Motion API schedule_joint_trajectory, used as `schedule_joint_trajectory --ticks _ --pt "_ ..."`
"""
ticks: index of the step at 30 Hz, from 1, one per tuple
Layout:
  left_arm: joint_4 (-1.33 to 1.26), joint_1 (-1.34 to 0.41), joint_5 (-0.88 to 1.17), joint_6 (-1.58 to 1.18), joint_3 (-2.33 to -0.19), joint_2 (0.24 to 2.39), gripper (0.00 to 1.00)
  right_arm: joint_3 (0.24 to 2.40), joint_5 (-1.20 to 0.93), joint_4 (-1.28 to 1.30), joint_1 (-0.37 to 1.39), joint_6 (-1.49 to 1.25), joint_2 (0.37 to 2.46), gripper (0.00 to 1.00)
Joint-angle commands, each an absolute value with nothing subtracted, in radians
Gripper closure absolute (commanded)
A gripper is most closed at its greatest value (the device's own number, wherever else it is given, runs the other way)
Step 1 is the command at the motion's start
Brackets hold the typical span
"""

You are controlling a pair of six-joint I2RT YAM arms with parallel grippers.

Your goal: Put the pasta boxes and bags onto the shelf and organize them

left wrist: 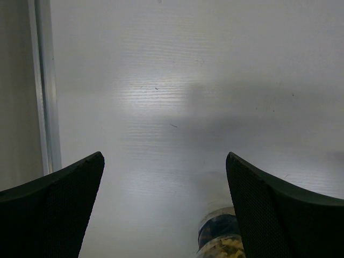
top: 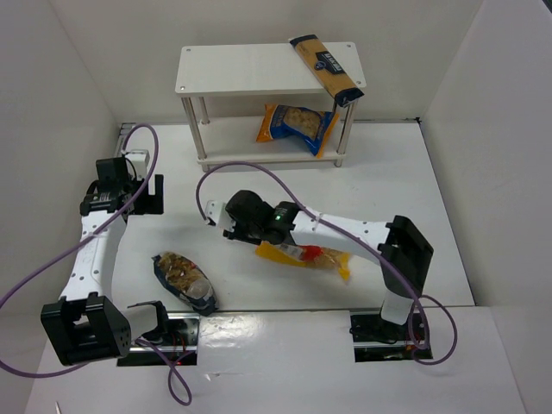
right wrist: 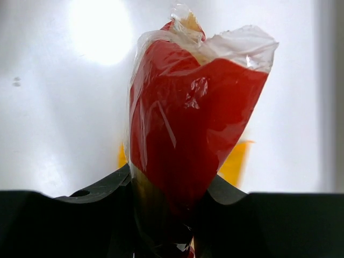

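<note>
The white shelf (top: 233, 69) stands at the back. The tan-and-navy spaghetti pack (top: 328, 69) lies on its top board at the right and overhangs the front edge. The blue-orange bag (top: 297, 125) lies on the lower board. The dark-blue clear bag (top: 185, 280) lies on the table at the near left; its end shows in the left wrist view (left wrist: 220, 236). The yellow bag (top: 323, 259) lies under my right arm. My right gripper (top: 220, 216) (right wrist: 169, 183) is shut on the red pack (right wrist: 188, 118) near its crimped end. My left gripper (top: 147, 194) (left wrist: 164, 156) is open and empty.
White walls enclose the table on the left, back and right. A metal rail (left wrist: 45, 86) runs along the left edge. Purple cables (top: 250, 172) loop over the table near both arms.
</note>
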State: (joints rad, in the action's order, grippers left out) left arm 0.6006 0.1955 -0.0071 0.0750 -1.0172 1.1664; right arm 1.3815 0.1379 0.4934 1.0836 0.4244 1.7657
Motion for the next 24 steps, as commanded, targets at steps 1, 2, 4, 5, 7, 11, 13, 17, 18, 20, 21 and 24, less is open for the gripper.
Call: schedule_joint_trajectory --ticks 1,2,4,5,7,11,13,17,18,20,21,24 --pt "0.586 0.195 -0.006 0.077 -1.026 1.138 0.0 1.447 0.326 0.459 1.085 0.52 1.664 1.0" --pt "0.586 0.195 -0.006 0.077 -1.026 1.138 0.0 1.447 0.351 0.45 1.085 0.538 1.651 1.0" --pt "0.586 0.195 -0.006 0.077 -1.026 1.138 0.0 1.434 0.402 0.424 1.097 0.577 1.64 1.0" --pt "0.586 0.195 -0.006 0.077 -1.026 1.138 0.0 1.434 0.446 0.408 1.107 0.592 1.631 1.0" --pt "0.586 0.195 -0.006 0.077 -1.026 1.138 0.0 1.404 0.485 0.37 1.108 0.629 1.622 1.0" --pt "0.586 0.195 0.004 0.077 -1.026 1.147 0.0 1.393 0.554 0.315 1.108 0.659 1.611 1.0" --pt "0.586 0.195 0.015 0.077 -1.026 1.147 0.0 1.393 0.566 0.299 1.108 0.66 1.6 1.0" --pt "0.586 0.195 0.015 0.077 -1.026 1.158 0.0 1.372 0.635 0.214 1.117 0.708 1.591 1.0" --pt "0.586 0.195 0.015 0.077 -1.026 1.169 0.0 1.358 0.684 0.189 1.117 0.763 1.591 1.0" --pt "0.586 0.195 0.015 0.077 -1.026 1.169 0.0 1.303 0.73 0.131 1.126 0.825 1.6 1.0" --pt "0.586 0.195 0.015 0.077 -1.026 1.169 0.0 1.266 0.77 0.07 1.137 0.888 1.6 1.0" --pt "0.586 0.195 0.005 0.077 -1.026 1.169 0.0 1.197 0.824 -0.056 1.137 0.995 1.611 1.0"
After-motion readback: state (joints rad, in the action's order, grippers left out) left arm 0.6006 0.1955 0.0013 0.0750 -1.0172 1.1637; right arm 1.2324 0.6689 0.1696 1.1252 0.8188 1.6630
